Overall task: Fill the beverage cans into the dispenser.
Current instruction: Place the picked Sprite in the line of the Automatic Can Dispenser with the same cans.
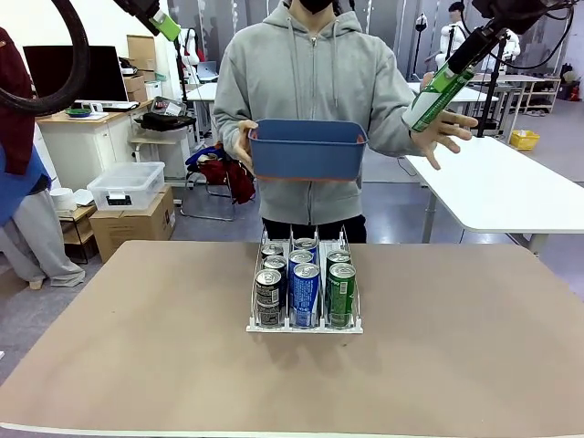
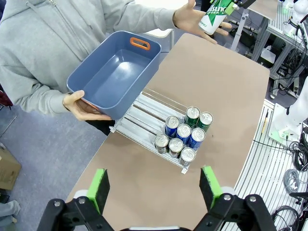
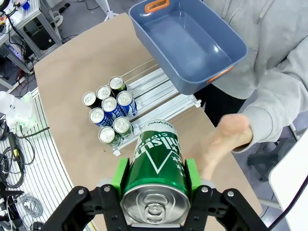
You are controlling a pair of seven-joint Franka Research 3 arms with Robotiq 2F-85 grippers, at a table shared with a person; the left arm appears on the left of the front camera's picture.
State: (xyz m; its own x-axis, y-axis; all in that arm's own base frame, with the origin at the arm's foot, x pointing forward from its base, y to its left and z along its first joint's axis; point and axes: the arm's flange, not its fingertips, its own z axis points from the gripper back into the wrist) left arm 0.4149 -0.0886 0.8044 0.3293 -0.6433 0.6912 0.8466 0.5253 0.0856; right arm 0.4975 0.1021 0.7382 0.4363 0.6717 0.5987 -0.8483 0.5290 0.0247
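The clear three-lane dispenser with thin upright dividers (image 1: pixel 305 321) is sitting at the centre of the front view on the brown table (image 1: pixel 137 365), which is lying bare on every side out to its edges. Eight slim aluminium beverage cans (image 2: pixel 183 134) are standing in the lanes: three black, three blue, two green, crowded toward the near end while the far ends are lying open. At the upper right, the right end effector (image 3: pixel 154 180) is clamping a ninth, green slim can (image 3: pixel 156 175) beside the person's open hand (image 1: pixel 444 128). The person's other hand (image 2: pixel 83 107) is holding one blue plastic bin (image 1: pixel 307 149) above the table's far edge. The left end effector (image 2: pixel 154 185) is hanging spread wide, holding nothing.
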